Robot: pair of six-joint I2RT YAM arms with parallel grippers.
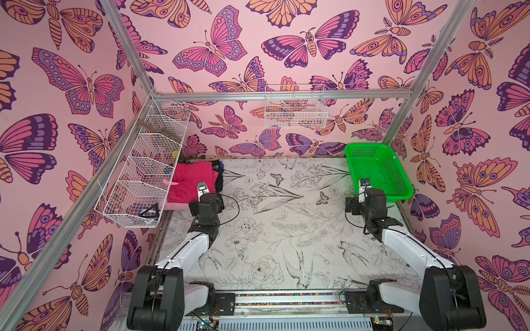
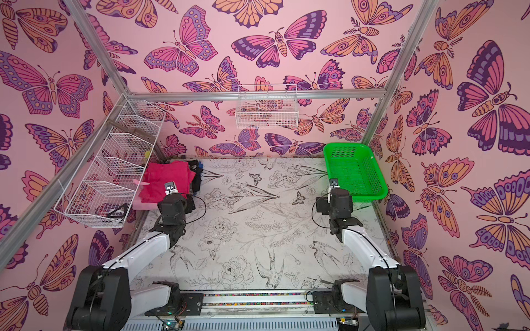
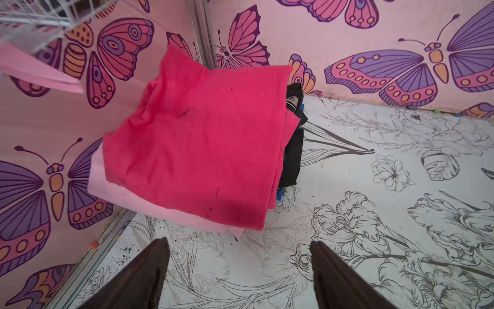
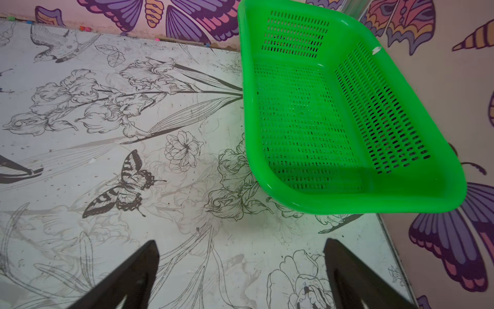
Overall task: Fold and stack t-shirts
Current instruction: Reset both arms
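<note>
- A white wire rack of basket compartments (image 1: 137,183) is fixed to the left wall; small objects inside it cannot be made out.
- Just beside the rack, in the far left corner of the flower-printed white table (image 1: 286,229), the t-shirts are piled in a stack.
- A folded crimson cloth t-shirt (image 3: 203,139) is seen on top of the stack, roughly squared but slightly rumpled.
- A folded light pink cloth t-shirt (image 3: 139,203) lies directly beneath it, with its near edge showing past the crimson one.
- A dark cloth t-shirt (image 3: 292,157) is glimpsed at the stack's side, lower down; how neatly it is folded cannot be told.
- The left gripper (image 3: 238,240) is held near the stack's front edge, apart from the cloth, its jaws spread wide with nothing between them.
- No loose shirt is seen on the middle of the table.
- The right gripper (image 4: 241,240) hangs over bare table near the basket, jaws spread wide and empty.
- A green plastic mesh basket (image 4: 355,203) stands in the far right corner, and nothing is seen in it.
- With an emptied basket and a stack already built, the task is judged to be finished or nearly so; at most a straightening of the stack is left.
</note>
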